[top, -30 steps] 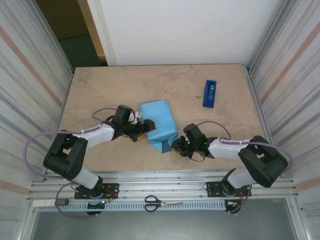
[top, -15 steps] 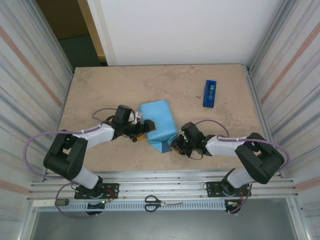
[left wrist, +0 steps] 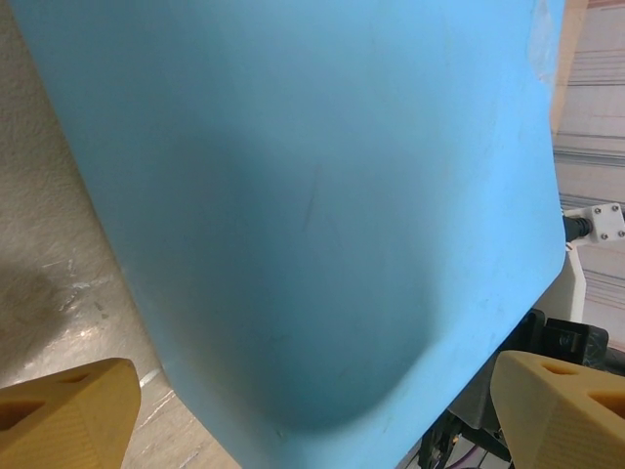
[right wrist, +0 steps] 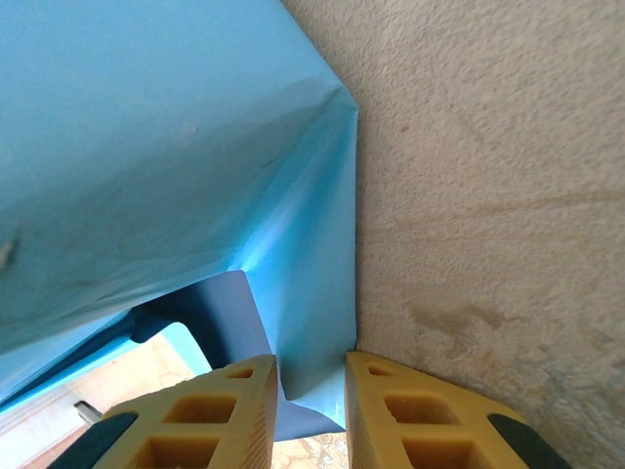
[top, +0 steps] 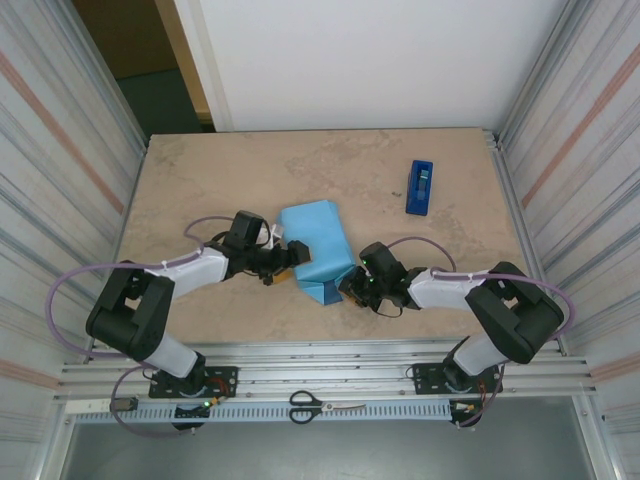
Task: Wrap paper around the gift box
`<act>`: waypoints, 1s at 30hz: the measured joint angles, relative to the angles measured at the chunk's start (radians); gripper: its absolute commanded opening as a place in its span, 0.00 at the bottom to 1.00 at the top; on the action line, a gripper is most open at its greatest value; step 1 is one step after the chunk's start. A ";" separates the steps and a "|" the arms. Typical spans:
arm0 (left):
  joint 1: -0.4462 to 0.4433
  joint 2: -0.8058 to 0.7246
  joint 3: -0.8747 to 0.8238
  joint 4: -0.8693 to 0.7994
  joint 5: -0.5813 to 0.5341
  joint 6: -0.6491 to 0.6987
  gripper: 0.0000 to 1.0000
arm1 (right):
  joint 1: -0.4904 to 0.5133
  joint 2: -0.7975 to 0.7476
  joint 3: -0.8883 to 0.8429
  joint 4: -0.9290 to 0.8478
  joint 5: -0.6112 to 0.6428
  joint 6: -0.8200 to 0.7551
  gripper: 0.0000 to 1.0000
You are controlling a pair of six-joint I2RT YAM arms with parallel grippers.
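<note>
Quick rundown, top cam: the paper [top: 315,245] sits roughly mid-table [top: 250,170], a bit toward the near side. It's folded up into a chunky bundle w/ the light blue face out. At the near end of the bundle a darker blue bit shows where the flaps meet.

Left gripper [top: 289,262] is at the bundle's left edge. On the left wrist cam its fingers [left wrist: 68,415] are spread wide, one on each side of the frame, w/ the paper's [left wrist: 312,195] smooth blue surface between and ahead of them. It isn't squeezing anything afaict.

Right gripper [top: 346,288] is down low at the near-right corner of the bundle. Right wrist cam: the fingers [right wrist: 195,415] are close together, w/ a creased corner flap of the paper [right wrist: 308,293] running down into the narrow gap between them. The flap lies in the still-open gap, so it isn't a pinch on that flap. A darker blue layer peeks out just left of it.

Other stuff: blue tape dispenser [top: 420,187] on the far right of the table, well apart from the bundle. Scissors [top: 325,405] lie on the near rail between the arm bases.
</note>
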 measured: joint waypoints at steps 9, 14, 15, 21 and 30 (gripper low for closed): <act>0.000 -0.011 0.000 -0.012 -0.007 0.007 0.94 | 0.018 -0.021 0.034 -0.085 0.052 -0.008 0.32; 0.000 -0.013 0.000 -0.019 -0.007 0.013 0.94 | 0.019 -0.021 0.036 -0.104 0.061 -0.008 0.30; 0.000 -0.013 0.000 -0.019 -0.007 0.015 0.94 | 0.020 -0.020 0.038 -0.105 0.061 -0.008 0.29; 0.000 -0.018 0.000 -0.022 -0.007 0.019 0.95 | 0.030 0.010 0.058 -0.099 0.054 -0.008 0.23; 0.001 -0.036 0.000 -0.030 -0.008 0.019 0.95 | 0.033 0.020 0.066 -0.095 0.054 -0.011 0.17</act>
